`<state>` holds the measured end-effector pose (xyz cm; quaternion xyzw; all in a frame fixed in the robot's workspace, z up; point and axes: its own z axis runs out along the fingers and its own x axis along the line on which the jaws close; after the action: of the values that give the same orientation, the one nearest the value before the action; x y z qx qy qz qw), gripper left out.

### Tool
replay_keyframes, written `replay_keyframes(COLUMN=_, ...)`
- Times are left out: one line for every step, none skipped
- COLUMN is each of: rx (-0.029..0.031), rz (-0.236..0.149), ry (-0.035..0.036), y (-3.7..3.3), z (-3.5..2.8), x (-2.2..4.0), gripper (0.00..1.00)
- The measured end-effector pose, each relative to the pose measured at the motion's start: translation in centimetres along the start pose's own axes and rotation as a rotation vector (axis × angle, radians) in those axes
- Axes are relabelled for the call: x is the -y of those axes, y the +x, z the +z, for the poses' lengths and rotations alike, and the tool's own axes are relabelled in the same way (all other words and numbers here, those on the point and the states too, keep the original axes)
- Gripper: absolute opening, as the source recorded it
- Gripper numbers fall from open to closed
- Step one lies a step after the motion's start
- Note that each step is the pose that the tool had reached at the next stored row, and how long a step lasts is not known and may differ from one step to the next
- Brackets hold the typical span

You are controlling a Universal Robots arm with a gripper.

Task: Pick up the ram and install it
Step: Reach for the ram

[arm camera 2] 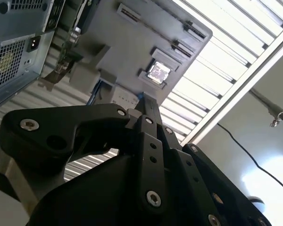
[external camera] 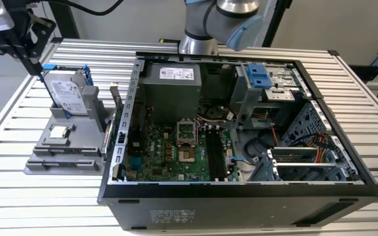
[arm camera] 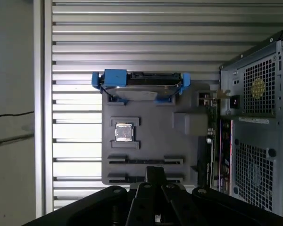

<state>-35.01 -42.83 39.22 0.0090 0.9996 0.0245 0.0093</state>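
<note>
slatted metal table carries a grey holder beside an open computer case. an expansion card stands on edge along the holder's case-side border, its long axis parallel to that border. the gripper hangs above the holder, fingers pressed together and empty. the card lies sideways from them, toward the case. the exterior view shows the height gap, while the first wrist view shows the card's line.

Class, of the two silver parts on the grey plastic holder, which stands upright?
The silver hard drive in the blue frame stands on edge; the square processor chip lies flat.
</note>
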Motion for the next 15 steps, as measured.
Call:
replay_keyframes(rx=-0.0002, rz=0.0, ry=0.0001, y=0.0, z=-0.02, x=0.32, gripper=0.0)
replay_keyframes(rx=-0.0003, rz=0.0, ry=0.0, y=-0.01, z=-0.02, x=0.63, gripper=0.0)
replay_keyframes(rx=-0.0005, rz=0.0, ry=0.0001, y=-0.02, z=-0.04, x=0.93, gripper=0.0)
replay_keyframes(rx=-0.0006, rz=0.0, ry=0.0, y=-0.02, z=-0.05, x=1.25, gripper=0.0)
replay_keyframes(rx=-0.0008, rz=0.001, ry=0.0, y=-0.03, z=-0.06, x=1.58, gripper=0.0)
replay_keyframes(rx=-0.0009, rz=0.001, ry=0.0001, y=-0.04, z=-0.08, x=1.89, gripper=0.0)
replay_keyframes(rx=-0.0012, rz=0.001, ry=0.0001, y=-0.04, z=-0.09, x=2.21, gripper=0.0)
replay_keyframes(rx=-0.0013, rz=0.001, ry=0.0001, y=-0.04, z=-0.1, x=2.54, gripper=0.0)
replay_keyframes(rx=-0.0014, rz=0.001, ry=0.0001, y=-0.05, z=-0.11, x=2.87, gripper=0.0)
replay_keyframes(rx=-0.0016, rz=0.002, ry=0.0001, y=-0.06, z=-0.13, x=3.2, gripper=0.0)
replay_keyframes(rx=-0.0017, rz=0.002, ry=0.0001, y=-0.07, z=-0.14, x=3.54, gripper=0.0)
replay_keyframes(rx=-0.0019, rz=0.002, ry=0.0001, y=-0.07, z=-0.15, x=3.82, gripper=0.0)
replay_keyframes(rx=-0.0019, rz=0.002, ry=0.0001, y=-0.08, z=-0.16, x=4.11, gripper=0.0)
replay_keyframes(rx=-0.002, rz=0.002, ry=0.0001, y=-0.08, z=-0.17, x=4.39, gripper=0.0)
replay_keyframes(rx=-0.0019, rz=0.002, ry=0.0001, y=-0.08, z=-0.18, x=4.65, gripper=0.0)
